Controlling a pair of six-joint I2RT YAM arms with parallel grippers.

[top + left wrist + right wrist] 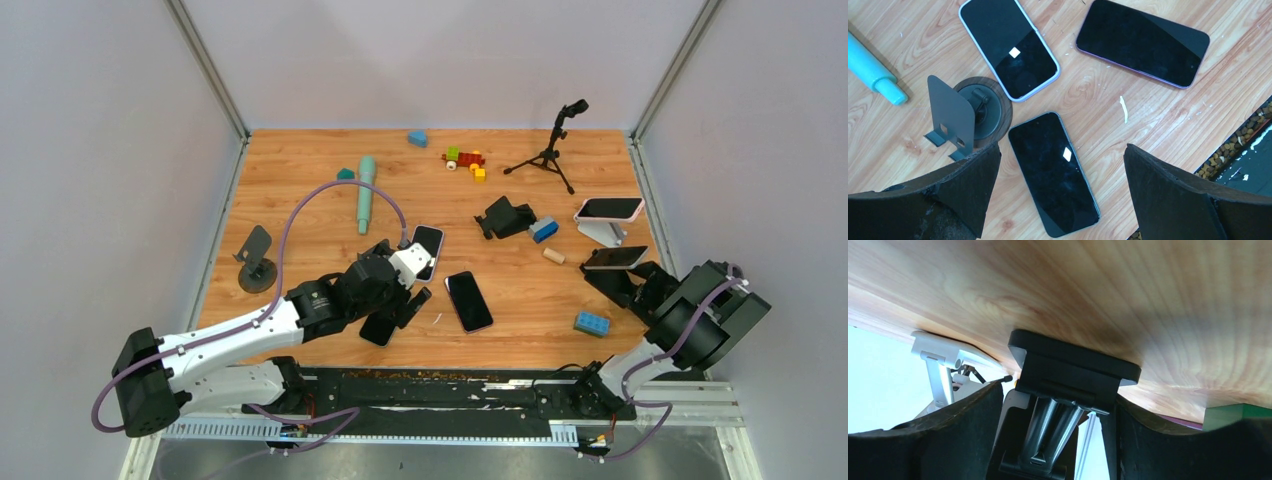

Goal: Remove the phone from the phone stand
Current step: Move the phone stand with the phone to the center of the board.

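Observation:
A dark phone [615,257] rests on a black stand at the right; in the right wrist view the stand's base [1073,357] and neck sit between my fingers. My right gripper [625,283] [1055,395] is open and straddles that stand and phone from the near side. A pink-edged phone [608,209] lies on a white stand [605,233] behind it. My left gripper [400,305] [1062,150] is open and empty above a dark phone [1053,172] lying flat. Two more phones [1010,47] [1143,42] lie flat nearby.
An empty grey stand [257,262] [955,117] is at the left. A teal cylinder [366,192], a black folded stand [505,217], a mini tripod [550,150], toy bricks [465,160] and a blue brick [591,322] are scattered about.

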